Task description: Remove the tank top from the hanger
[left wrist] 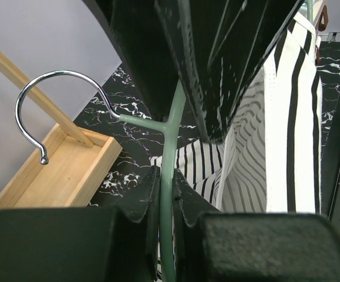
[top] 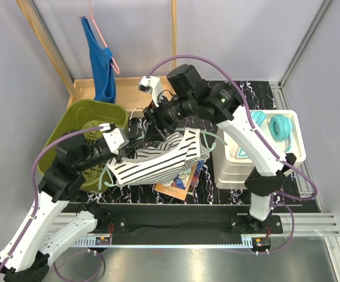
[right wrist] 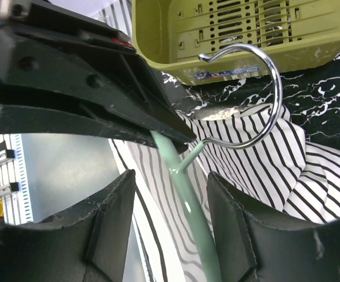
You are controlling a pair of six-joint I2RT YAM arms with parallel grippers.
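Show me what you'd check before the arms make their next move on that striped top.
1. Left gripper clamped on the mint hanger: ok.
2. Right gripper gripping the hanger: not ok; its jaws stand open either side of the bar.
3. Striped tank top off the hanger: not ok; it drapes over it.
4. Chrome hook clear of the green basket: cannot tell; they overlap in the right wrist view.
5. Blue tank top out of the arms' way: ok; it hangs at the back.

Both white arms (top: 32, 226) have black joints (top: 268, 181) and looping purple cables (top: 36, 176).
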